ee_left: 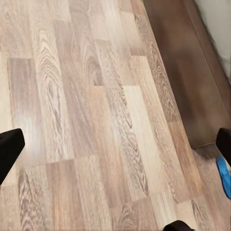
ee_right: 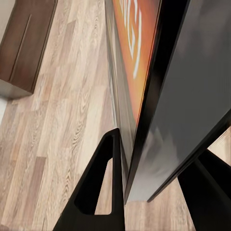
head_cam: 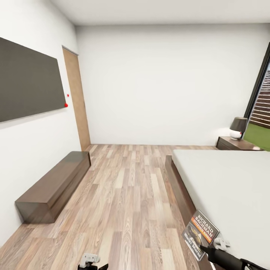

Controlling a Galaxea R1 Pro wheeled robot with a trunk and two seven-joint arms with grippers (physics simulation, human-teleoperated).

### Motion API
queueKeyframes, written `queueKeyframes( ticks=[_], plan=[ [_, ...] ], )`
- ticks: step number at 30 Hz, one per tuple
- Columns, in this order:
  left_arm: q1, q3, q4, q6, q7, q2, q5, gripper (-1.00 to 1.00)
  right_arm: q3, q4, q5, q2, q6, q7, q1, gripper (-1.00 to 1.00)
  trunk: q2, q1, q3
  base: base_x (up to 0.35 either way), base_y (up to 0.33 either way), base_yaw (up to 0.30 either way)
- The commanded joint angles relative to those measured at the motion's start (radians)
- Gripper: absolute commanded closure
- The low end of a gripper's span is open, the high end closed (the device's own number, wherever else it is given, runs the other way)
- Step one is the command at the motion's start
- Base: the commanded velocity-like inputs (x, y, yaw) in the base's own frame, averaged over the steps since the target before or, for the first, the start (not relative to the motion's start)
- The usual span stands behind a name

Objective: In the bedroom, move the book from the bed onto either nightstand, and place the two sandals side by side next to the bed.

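Right gripper (ee_right: 120, 159) is clamped on the thin dark paperback book with orange band (head_cam: 200, 234), held tilted at lower right of the head frame, over the near corner of the pale grey bed (head_cam: 228, 183). Left gripper (ee_left: 115, 149) is spread wide over the wood-plank floor (ee_left: 96, 96); a bright blue sandal (ee_left: 224, 175) is at its view's right edge. The reddish-brown nightstand (head_cam: 236, 143) is at mid right.

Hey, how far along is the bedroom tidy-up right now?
Nothing is placed yet. In hand: the right gripper holds the book at the bed's edge. Left: carrying it to the nightstand, then pairing the sandals; one sandal lies by the bed base.
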Motion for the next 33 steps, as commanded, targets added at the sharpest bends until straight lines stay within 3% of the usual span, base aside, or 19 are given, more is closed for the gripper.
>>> queueKeyframes(
  ticks=[1,33],
  plan=[
    [-0.001,-0.009,0.001,-0.005,0.0,0.001,0.009,-1.0,0.005,0.0,-0.011,-0.001,0.004,0.003,-0.001,1.0,-0.001,0.001,-0.001,0.33,0.0,0.0],
    [-0.001,-0.008,0.021,-0.006,0.0,-0.003,0.01,-1.0,0.005,0.003,-0.01,0.001,0.004,-0.001,0.0,1.0,-0.001,0.001,-0.001,0.331,0.0,0.0]
  ],
)
